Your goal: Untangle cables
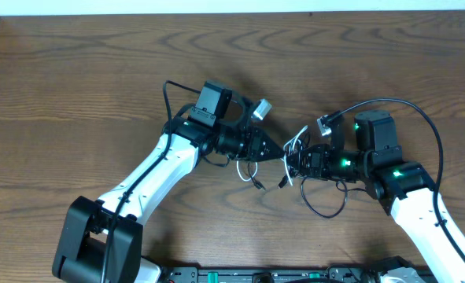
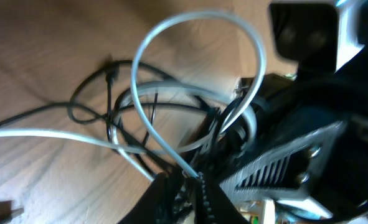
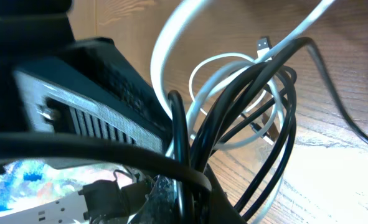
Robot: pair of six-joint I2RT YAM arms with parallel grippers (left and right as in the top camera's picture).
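The white cable (image 1: 297, 142) and the black cable (image 1: 257, 179) hang tangled above the table's middle, between the two gripper tips. My left gripper (image 1: 283, 155) comes in from the left. In the left wrist view a wide white loop (image 2: 196, 15) runs down into its nearly closed fingertips (image 2: 195, 183), with thin black cable (image 2: 109, 99) looped behind it. My right gripper (image 1: 293, 163) faces it from the right, almost touching. The right wrist view shows it (image 3: 193, 193) shut on a bundle of black strands (image 3: 288, 124), with white loops (image 3: 162, 34) and a small plug (image 3: 263, 43) beyond.
A thick black arm wire (image 1: 421, 118) arches over the right arm. A thin black loop (image 1: 326, 211) hangs under the right gripper. Both arm bases sit along the front edge.
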